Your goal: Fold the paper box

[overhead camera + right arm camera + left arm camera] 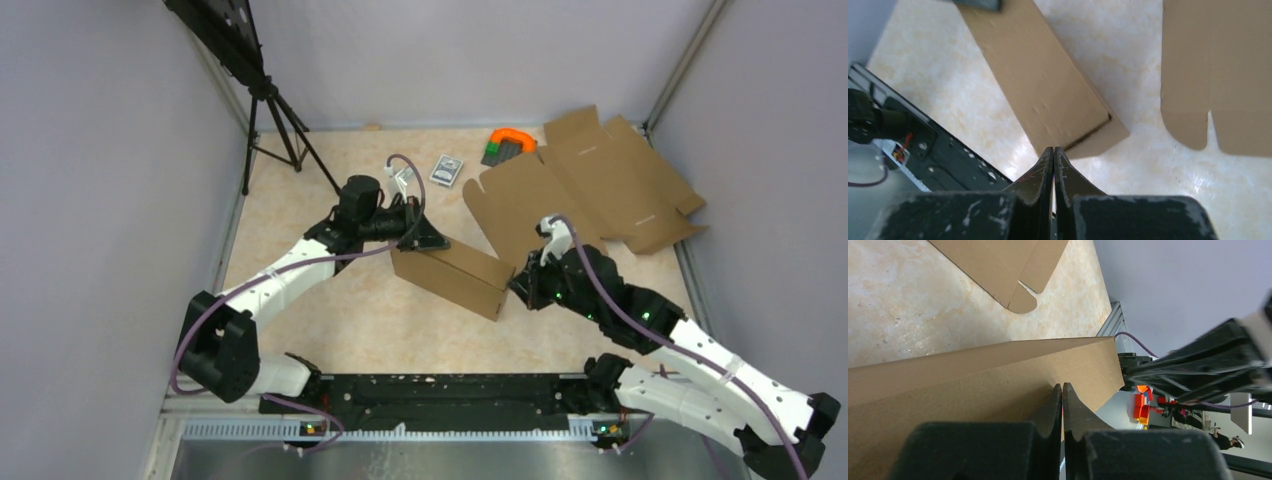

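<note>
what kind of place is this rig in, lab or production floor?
Likely a lab test cell: plain grey panel walls enclose the table, a tripod stands in the far-left corner, and the left arm and right arm mount at its near edge.

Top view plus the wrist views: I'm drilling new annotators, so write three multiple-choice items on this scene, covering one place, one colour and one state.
1. Where does the flat blank lie?
A. far right
B. near left
C. dead centre

2. What colour is the curved tool by the far wall?
A. blue
B. orange
C. white

3. How are the right fingers?
A. spread wide
B. shut, holding nothing
C. shut on a card pack

Answers:
1 A: it lies spread out by the right wall, beyond the box.
2 B: the top view shows it bright orange.
3 B: the right wrist view shows them pressed together with nothing between.
</note>
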Motion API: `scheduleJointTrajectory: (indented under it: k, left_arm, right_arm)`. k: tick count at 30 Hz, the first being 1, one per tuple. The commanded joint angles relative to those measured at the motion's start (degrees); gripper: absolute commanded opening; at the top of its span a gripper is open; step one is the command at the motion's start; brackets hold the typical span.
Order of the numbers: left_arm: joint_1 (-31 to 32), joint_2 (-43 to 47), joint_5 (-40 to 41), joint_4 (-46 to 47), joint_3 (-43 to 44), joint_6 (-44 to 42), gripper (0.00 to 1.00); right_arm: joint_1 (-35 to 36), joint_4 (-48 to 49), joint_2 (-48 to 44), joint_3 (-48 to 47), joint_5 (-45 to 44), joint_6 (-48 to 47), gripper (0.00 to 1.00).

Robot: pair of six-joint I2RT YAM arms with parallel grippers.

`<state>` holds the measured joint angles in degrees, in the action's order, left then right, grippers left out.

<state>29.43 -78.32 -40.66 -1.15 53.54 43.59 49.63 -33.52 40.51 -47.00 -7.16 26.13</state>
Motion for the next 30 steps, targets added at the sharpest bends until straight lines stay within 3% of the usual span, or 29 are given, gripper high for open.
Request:
scheduleJointTrajectory:
  k: [1, 4, 13, 24, 30]
  left_arm:
    - [0.25, -0.15, 0.51, 1.41, 1.02, -0.45, 0.0]
    - [0.26, -0.31, 0.5, 1.41, 1.09, -0.5, 0.0]
    - [0.32, -0.73, 0.07, -0.26, 2.01, -0.61, 0.0]
    - [0.45, -0.67, -0.02, -1.01, 2.1, -0.75, 0.0]
    - [0.4, -1.21, -0.25, -1.01, 2.52, -0.94, 0.0]
  right_arm:
    - [-0.41, 1.93, -1.28, 8.46, 2.05, 3.01, 0.0]
    - [-0.4, 0.86, -0.03, 7.31, 1.19, 2.58, 0.0]
    - [-0.41, -2.1, 3.38, -8.46, -1.55, -3.39, 0.0]
    - [-0.39, 1.89, 2.96, 3.99, 1.67, 0.01, 0.0]
    - [-0.39, -0.77, 4.99, -4.6, -0.95, -3.68, 0.0]
